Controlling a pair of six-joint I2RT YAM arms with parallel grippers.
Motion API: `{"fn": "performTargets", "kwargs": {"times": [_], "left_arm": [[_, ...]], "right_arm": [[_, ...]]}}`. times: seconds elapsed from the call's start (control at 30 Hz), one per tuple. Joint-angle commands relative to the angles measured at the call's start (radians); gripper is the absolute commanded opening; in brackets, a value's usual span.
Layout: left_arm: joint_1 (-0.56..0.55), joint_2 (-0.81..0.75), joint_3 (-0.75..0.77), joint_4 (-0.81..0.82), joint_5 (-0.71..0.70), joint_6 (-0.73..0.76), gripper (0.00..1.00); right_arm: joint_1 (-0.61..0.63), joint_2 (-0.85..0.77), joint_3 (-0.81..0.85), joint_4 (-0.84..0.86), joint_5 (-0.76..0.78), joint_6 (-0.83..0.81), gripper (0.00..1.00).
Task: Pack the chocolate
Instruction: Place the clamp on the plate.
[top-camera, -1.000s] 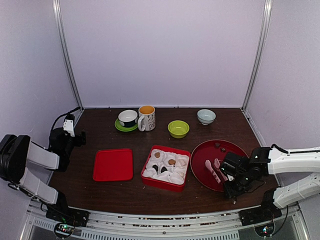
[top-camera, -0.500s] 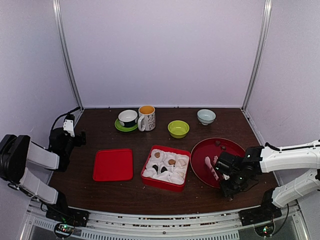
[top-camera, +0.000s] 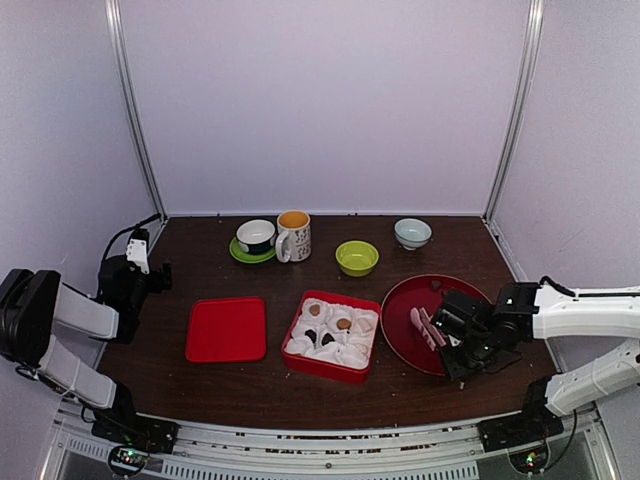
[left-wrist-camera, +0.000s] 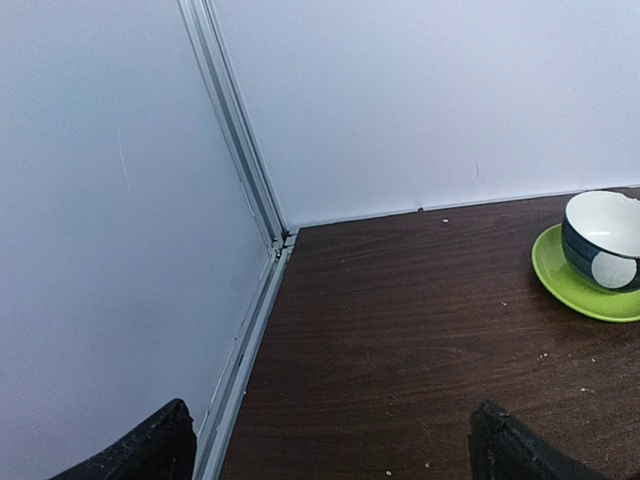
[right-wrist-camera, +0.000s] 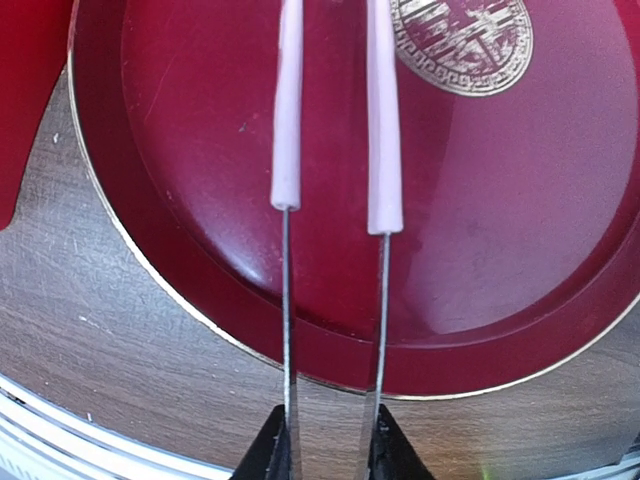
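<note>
Two small chocolate pieces (top-camera: 437, 290) lie at the far rim of the dark red plate (top-camera: 402, 305). More chocolate (top-camera: 343, 323) sits in white paper cups inside the red box (top-camera: 302, 362). My right gripper (top-camera: 447, 342) hovers over the plate's near edge, shut on the pink-sleeved metal tongs (top-camera: 427, 328). In the right wrist view the gripper (right-wrist-camera: 330, 455) pinches the tongs' two thin arms (right-wrist-camera: 288, 150), which point out over the plate (right-wrist-camera: 480, 220). My left gripper (top-camera: 150, 270) rests at the table's far left; in its wrist view it (left-wrist-camera: 330, 450) stands open over bare wood.
A flat red lid (top-camera: 227, 329) lies left of the box. Along the back stand a dark cup on a green saucer (top-camera: 255, 240), a mug (top-camera: 294, 236), a green bowl (top-camera: 357, 258) and a pale bowl (top-camera: 412, 233). The cup and saucer (left-wrist-camera: 600, 255) appear in the left wrist view.
My right gripper has closed in on the tongs and shifted slightly away from the table's near edge, over the plate. The left arm has not moved.
</note>
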Motion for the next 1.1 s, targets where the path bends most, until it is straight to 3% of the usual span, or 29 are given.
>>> {"fn": "performTargets", "kwargs": {"times": [0.0,0.47,0.73,1.07], "left_arm": [[0.01,0.006,0.011,0.058,0.008,-0.003,0.98],[0.01,0.006,0.011,0.058,0.008,-0.004,0.98],[0.009,0.006,0.011,0.058,0.008,-0.004,0.98],[0.01,0.005,0.011,0.058,0.007,-0.004,0.98]], "right_arm": [[-0.003,-0.024,0.036,-0.039,0.067,0.001,0.23],[-0.013,-0.057,0.005,-0.021,0.104,0.024,0.21],[-0.106,-0.078,-0.032,-0.008,0.077,0.02,0.23],[-0.198,0.008,-0.02,0.089,0.046,-0.015,0.25]]}}
